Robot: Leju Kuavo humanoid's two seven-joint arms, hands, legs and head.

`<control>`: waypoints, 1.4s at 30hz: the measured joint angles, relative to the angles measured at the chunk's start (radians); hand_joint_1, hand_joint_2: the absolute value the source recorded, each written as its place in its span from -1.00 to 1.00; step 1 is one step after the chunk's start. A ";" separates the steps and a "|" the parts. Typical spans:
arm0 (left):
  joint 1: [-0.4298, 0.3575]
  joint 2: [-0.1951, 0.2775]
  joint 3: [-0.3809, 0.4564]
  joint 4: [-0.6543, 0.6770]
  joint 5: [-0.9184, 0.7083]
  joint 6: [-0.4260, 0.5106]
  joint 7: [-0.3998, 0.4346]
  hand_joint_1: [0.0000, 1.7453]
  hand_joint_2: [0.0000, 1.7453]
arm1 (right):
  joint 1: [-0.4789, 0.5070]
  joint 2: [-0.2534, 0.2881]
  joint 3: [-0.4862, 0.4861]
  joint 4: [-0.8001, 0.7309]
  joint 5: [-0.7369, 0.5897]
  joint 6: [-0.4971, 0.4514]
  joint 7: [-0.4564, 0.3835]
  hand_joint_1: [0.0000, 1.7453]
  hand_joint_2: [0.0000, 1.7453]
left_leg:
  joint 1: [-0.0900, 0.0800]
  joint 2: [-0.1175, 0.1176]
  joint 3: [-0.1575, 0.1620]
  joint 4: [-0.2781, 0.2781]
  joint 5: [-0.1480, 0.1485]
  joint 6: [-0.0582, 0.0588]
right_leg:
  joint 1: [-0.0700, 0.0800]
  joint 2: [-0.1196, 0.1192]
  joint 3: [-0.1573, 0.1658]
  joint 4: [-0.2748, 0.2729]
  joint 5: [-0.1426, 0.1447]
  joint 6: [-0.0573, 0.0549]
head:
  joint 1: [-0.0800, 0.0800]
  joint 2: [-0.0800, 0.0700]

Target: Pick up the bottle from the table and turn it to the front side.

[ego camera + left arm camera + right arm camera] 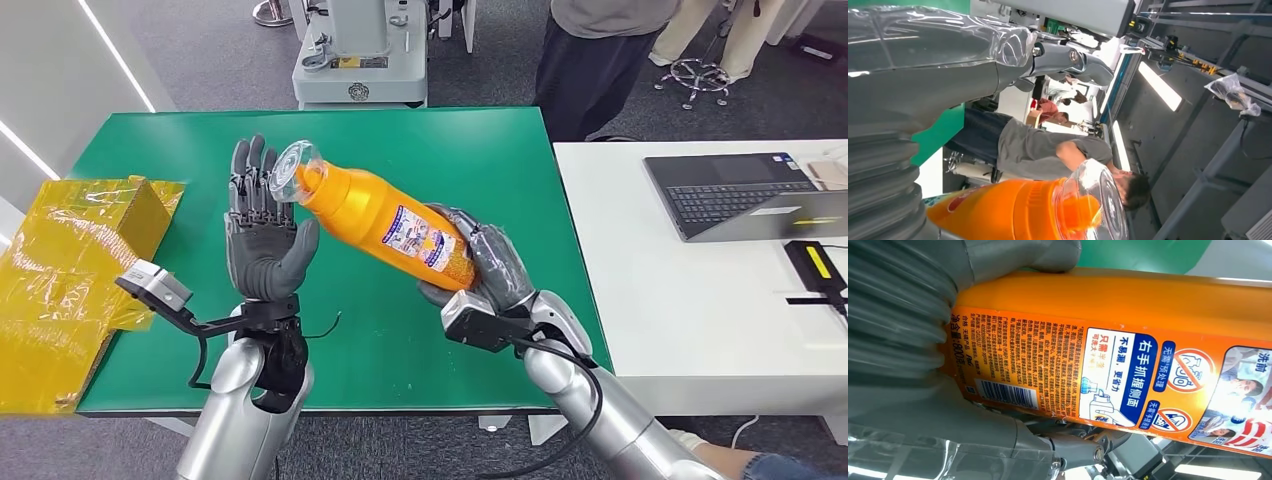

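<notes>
Crinkly yellow-taped box at far left, half off the green table. Left hand upright, fingers apart, holding nothing, fingertips right by the clear cap, maybe touching, hard to tell. Orange bottle lifted above the table, tilted, cap up-left. Right hand clamped around its base. Laptop over on the white table.

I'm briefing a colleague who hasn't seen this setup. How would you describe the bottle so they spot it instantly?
Start at the green table; above its middle the robot's right hand holds a tilted orange plastic bottle by its base. Its clear domed cap points toward the raised, open left hand. Unlike the crinkled yellow-taped box at the table's left edge, it is smooth, carries a printed label and is off the table.
</notes>
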 joint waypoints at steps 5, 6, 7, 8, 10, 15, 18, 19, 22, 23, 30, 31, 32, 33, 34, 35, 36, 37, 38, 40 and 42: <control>-0.011 -0.003 0.000 0.024 -0.008 -0.008 -0.002 -1.00 1.00 | -0.014 0.009 0.009 0.042 -0.002 0.013 -0.007 1.00 1.00 | 0.000 0.000 0.000 0.000 0.000 0.000 | 0.000 0.000 0.000 0.000 0.000 0.000 | 0.000 0.000; -0.013 -0.004 0.000 0.028 -0.011 -0.009 -0.003 -1.00 1.00 | -0.017 0.012 0.011 0.051 -0.003 0.017 -0.008 1.00 1.00 | 0.000 0.000 0.000 0.000 0.000 0.000 | 0.000 0.000 0.000 0.000 0.000 0.000 | 0.000 0.000; -0.014 -0.005 0.000 0.031 -0.014 -0.011 -0.004 -1.00 1.00 | -0.019 0.015 0.013 0.059 -0.003 0.020 -0.009 1.00 1.00 | 0.000 0.000 0.000 0.000 0.000 0.000 | 0.000 0.000 0.000 0.000 0.000 0.000 | 0.000 0.000; -0.015 -0.005 0.000 0.035 -0.015 -0.012 -0.005 -1.00 1.00 | -0.021 0.017 0.014 0.067 -0.003 0.023 -0.009 1.00 1.00 | 0.000 0.000 0.000 0.000 0.000 0.000 | 0.000 0.000 0.000 0.000 0.000 0.000 | 0.000 0.000; -0.017 -0.006 0.000 0.041 -0.018 -0.014 -0.006 -1.00 1.00 | -0.026 0.021 0.018 0.082 -0.004 0.034 -0.010 1.00 1.00 | 0.000 0.000 0.000 0.000 0.000 0.000 | 0.000 0.000 0.000 0.000 0.000 0.000 | 0.000 0.000; -0.022 -0.008 0.001 0.053 -0.023 -0.018 -0.012 -1.00 1.00 | -0.040 0.028 0.024 0.125 -0.005 0.080 -0.011 1.00 1.00 | 0.000 0.000 0.000 0.000 0.000 0.000 | 0.000 0.000 0.000 0.000 0.000 0.000 | 0.000 0.000; -0.026 -0.009 0.002 0.059 -0.024 -0.018 -0.015 -1.00 1.00 | -0.049 0.032 0.027 0.152 -0.009 0.106 -0.014 1.00 1.00 | 0.000 0.000 0.000 0.000 0.000 0.000 | 0.000 0.000 0.000 0.000 0.000 0.000 | 0.000 0.000; -0.027 -0.010 0.003 0.060 -0.026 -0.018 -0.016 -1.00 1.00 | -0.052 0.033 0.028 0.159 -0.011 0.117 -0.015 1.00 1.00 | 0.000 0.000 -0.001 0.000 0.000 0.000 | 0.000 0.000 0.000 0.000 0.000 0.000 | 0.000 0.000; -0.027 -0.010 0.006 0.062 -0.030 -0.019 -0.016 -1.00 1.00 | -0.058 0.035 0.030 0.175 -0.013 0.146 -0.018 1.00 1.00 | 0.000 0.000 -0.001 0.000 0.000 0.000 | 0.000 0.000 0.000 0.000 0.000 0.000 | 0.000 0.000; -0.027 -0.010 0.007 0.063 -0.031 -0.019 -0.016 -1.00 1.00 | -0.060 0.035 0.030 0.179 -0.013 0.153 -0.019 1.00 1.00 | 0.000 0.000 -0.001 0.000 0.000 0.000 | 0.000 0.000 0.000 0.000 0.000 0.000 | 0.000 0.000; -0.027 -0.009 0.010 0.064 -0.033 -0.020 -0.017 -1.00 1.00 | -0.074 0.037 0.033 0.200 -0.013 0.175 -0.027 1.00 1.00 | 0.000 0.000 -0.001 0.000 0.000 0.000 | 0.000 0.000 0.000 0.000 0.000 0.000 | 0.000 0.000; -0.027 -0.009 0.010 0.065 -0.033 -0.020 -0.017 -1.00 1.00 | -0.075 0.037 0.033 0.202 -0.013 0.175 -0.027 1.00 1.00 | 0.000 0.000 -0.001 0.000 0.000 0.000 | 0.000 0.000 0.000 0.000 0.000 0.000 | 0.000 0.000; -0.027 -0.009 0.011 0.066 -0.033 -0.020 -0.017 -1.00 1.00 | -0.075 0.037 0.033 0.204 -0.013 0.175 -0.027 1.00 1.00 | 0.000 0.000 -0.001 0.000 0.000 0.000 | 0.000 0.000 0.000 0.000 0.000 0.000 | 0.000 0.000; -0.027 -0.009 0.011 0.067 -0.033 -0.020 -0.017 -1.00 1.00 | -0.075 0.037 0.034 0.205 -0.013 0.176 -0.027 1.00 1.00 | 0.000 0.000 -0.001 0.000 0.000 0.000 | 0.000 0.000 0.000 0.000 0.000 0.000 | 0.000 0.000; -0.027 -0.009 0.011 0.067 -0.033 -0.020 -0.018 -1.00 1.00 | -0.075 0.037 0.034 0.206 -0.013 0.176 -0.027 1.00 1.00 | 0.000 0.000 -0.001 0.000 0.000 0.000 | 0.000 0.000 0.000 0.000 0.000 0.000 | 0.000 0.000; -0.027 -0.009 0.012 0.068 -0.033 -0.019 -0.019 -1.00 1.00 | -0.075 0.037 0.034 0.206 -0.013 0.176 -0.027 1.00 1.00 | 0.000 0.000 -0.001 0.000 0.000 0.000 | 0.000 0.000 0.000 0.000 0.000 0.000 | 0.000 0.000; -0.028 -0.008 0.013 0.069 -0.033 -0.019 -0.021 -1.00 1.00 | -0.075 0.037 0.035 0.206 -0.013 0.177 -0.028 1.00 1.00 | 0.000 0.000 -0.001 0.000 0.000 0.000 | 0.000 0.000 0.000 0.000 0.000 0.000 | 0.000 0.000; -0.028 -0.008 0.014 0.069 -0.032 -0.019 -0.025 -1.00 1.00 | -0.075 0.037 0.035 0.206 -0.014 0.178 -0.029 1.00 1.00 | 0.000 0.000 -0.001 0.000 0.000 0.000 | 0.000 0.000 0.000 0.000 0.000 0.000 | 0.000 0.000; -0.029 -0.007 0.016 0.070 -0.030 -0.018 -0.028 -1.00 1.00 | -0.076 0.037 0.035 0.206 -0.015 0.178 -0.031 1.00 1.00 | 0.000 0.000 -0.001 0.000 0.000 0.000 | 0.000 0.000 0.000 0.000 0.000 0.000 | 0.000 0.000; -0.030 -0.004 0.017 0.071 -0.025 -0.018 -0.035 -1.00 1.00 | -0.077 0.037 0.036 0.206 -0.020 0.179 -0.035 1.00 1.00 | 0.000 0.000 -0.001 0.000 0.000 0.000 | 0.000 0.000 0.000 0.000 0.000 0.000 | 0.000 0.000; -0.032 -0.002 0.017 0.073 -0.020 -0.018 -0.039 -1.00 1.00 | -0.081 0.038 0.037 0.207 -0.024 0.178 -0.037 1.00 1.00 | 0.000 0.000 -0.001 0.000 0.000 0.000 | 0.000 0.000 0.000 0.000 0.000 0.000 | 0.000 0.000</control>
